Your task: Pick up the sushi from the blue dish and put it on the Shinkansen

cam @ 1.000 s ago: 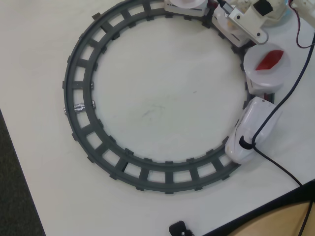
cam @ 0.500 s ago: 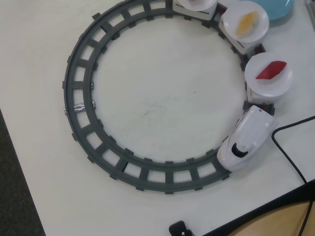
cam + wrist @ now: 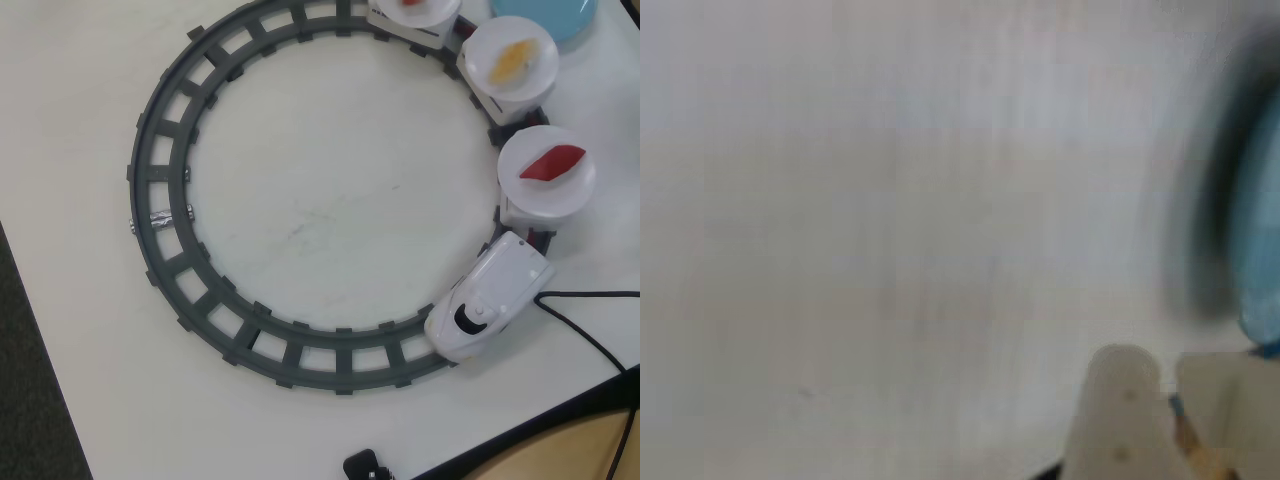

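Overhead view: the sushi (image 3: 510,61), a yellow-orange oblong, lies on a round white plate (image 3: 513,66) carried by a car of the Shinkansen (image 3: 488,309), at about two o'clock on the grey circular track (image 3: 160,220). Its long axis runs from seven o'clock to one o'clock. It is not on the blue dish (image 3: 545,17), which sits just beyond at the top edge, partly cut off and showing nothing on its visible portion. The next car toward the nose carries a solid red piece (image 3: 551,161) on its own plate. A third plate at the top edge shows a trace of red. The train's nose points toward seven o'clock, at roughly four o'clock on the ring. A black cable (image 3: 590,330) crosses the desk (image 3: 330,210) beside the nose.

Wrist view: heavily blurred. The claw (image 3: 1170,405) enters at about five o'clock; its two pale fingers stand close together with only a narrow gap, and nothing is seen held. Whether fully closed cannot be determined. A blue shape, probably the dish (image 3: 1260,230), lies at three o'clock of the frame.

Assessment: the arm is absent from the overhead view, so the bearing from claw to sushi cannot be fixed. The placement appears done.
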You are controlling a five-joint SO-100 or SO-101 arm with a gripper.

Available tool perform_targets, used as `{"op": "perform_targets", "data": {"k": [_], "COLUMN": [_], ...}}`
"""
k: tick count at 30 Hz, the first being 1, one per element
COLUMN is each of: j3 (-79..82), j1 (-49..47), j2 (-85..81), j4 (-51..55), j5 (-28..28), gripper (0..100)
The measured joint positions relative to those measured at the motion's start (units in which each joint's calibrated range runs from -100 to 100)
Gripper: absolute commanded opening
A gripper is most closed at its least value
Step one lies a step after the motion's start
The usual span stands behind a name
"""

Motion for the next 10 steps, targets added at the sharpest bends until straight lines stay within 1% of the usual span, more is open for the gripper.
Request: {"op": "perform_targets", "data": {"k": [4,7,10], "j3": [5.85,6.39,6.66], "j1": [1.65,5.12,5.20], "j2": [-3.45,-3.45,-3.45], "j4": [1.40,1.40,1.40], "j5": [-0.42,-0.42,-0.26], "gripper": [1,1,1]}}
